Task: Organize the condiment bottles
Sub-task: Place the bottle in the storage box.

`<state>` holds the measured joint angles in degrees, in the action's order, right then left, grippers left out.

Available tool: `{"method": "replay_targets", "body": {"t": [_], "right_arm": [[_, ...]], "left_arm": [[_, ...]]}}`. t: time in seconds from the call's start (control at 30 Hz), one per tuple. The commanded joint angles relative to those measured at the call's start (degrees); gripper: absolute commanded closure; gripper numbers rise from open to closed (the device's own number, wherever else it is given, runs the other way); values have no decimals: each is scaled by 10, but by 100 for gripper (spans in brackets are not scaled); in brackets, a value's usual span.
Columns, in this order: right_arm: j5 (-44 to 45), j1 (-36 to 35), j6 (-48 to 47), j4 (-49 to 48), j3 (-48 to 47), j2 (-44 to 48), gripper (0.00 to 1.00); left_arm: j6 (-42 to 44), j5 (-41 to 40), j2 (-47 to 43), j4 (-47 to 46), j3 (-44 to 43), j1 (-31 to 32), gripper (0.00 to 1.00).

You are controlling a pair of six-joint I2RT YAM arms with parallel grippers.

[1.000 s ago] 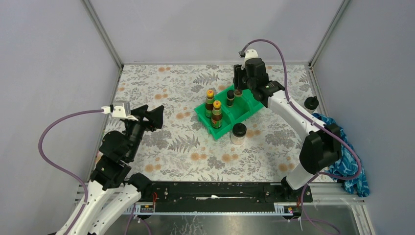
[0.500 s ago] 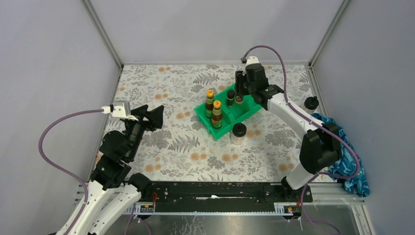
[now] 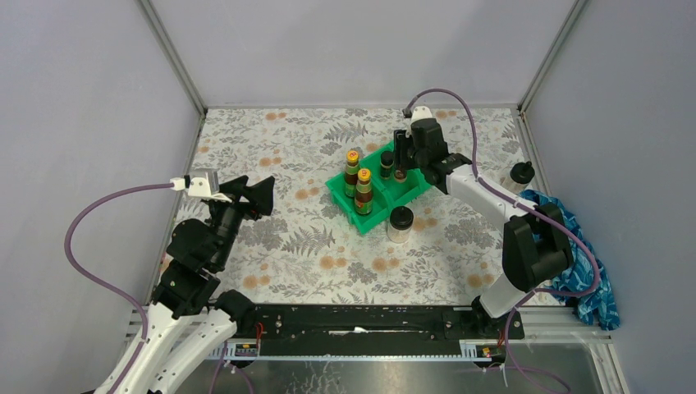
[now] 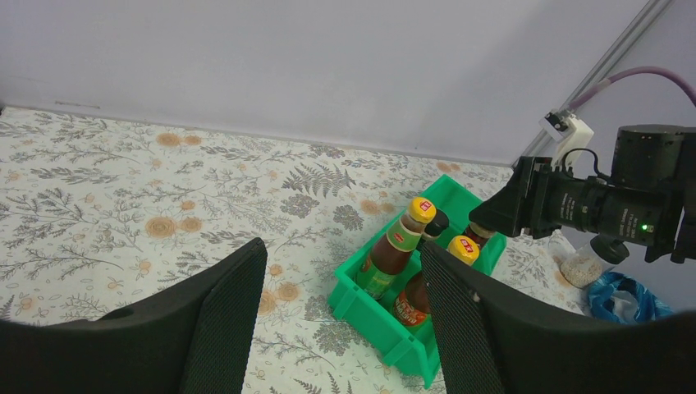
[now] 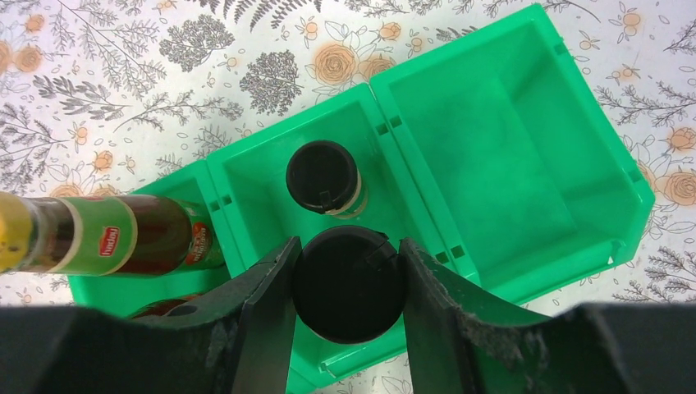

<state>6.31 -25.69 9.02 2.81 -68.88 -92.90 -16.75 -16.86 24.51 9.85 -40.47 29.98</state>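
**Top view**
- Table (image 3: 271,246): floral cover, walled at left, back and right. There is a broad bare stretch between the left arm and the bin.
- Green bin (image 3: 367,220): three compartments, set at an angle right of centre, well apart from every wall.
- Rear yellow-capped bottle (image 3: 352,171) and front yellow-capped bottle (image 3: 364,195): upright in the left compartment.
- Second black-capped jar (image 3: 386,164): upright in the middle compartment.
- Right gripper (image 3: 400,161): over the middle compartment, its arm crossing the bin's right end. The held jar (image 3: 400,174) is beneath it.
- Clear black-lidded jar (image 3: 400,223): on the table just beside the bin's near wall, not touching it.
- Blue cloth (image 3: 583,271): at the right edge, by the right arm.
- Small black-topped thing (image 3: 522,172): near the right wall, too small to identify.
- Left gripper (image 3: 256,195): well apart to the left, over bare table.

**Left wrist view**
- The left gripper's jaws are partly spread, with nothing between them.
- The bin is partly behind the right finger.
- The right arm spans the right side of the view.

**Right wrist view**
- The fingers are pressed against both sides of the held jar's black cap.
- The held jar is at the near end of the middle compartment, just beside the second black-capped jar, with a narrow gap between them.
- Whether its base rests on the floor cannot be told.
- Divider walls stand close on either side of it.
- The right compartment shows bare green floor.
- The yellow-capped bottles stand across the left divider.
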Motion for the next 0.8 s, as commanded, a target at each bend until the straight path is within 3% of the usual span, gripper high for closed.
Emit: {"method": "replay_targets", "body": {"t": [0.0,0.77], "right_arm": [[-11,5,-15,-72,19,14,100],[-24,5,-54,-241,129,18,100]], "left_arm": [[3,9,-3,-18,8,-4,26],[2,11,-2,-18,9,-4,26]]}}
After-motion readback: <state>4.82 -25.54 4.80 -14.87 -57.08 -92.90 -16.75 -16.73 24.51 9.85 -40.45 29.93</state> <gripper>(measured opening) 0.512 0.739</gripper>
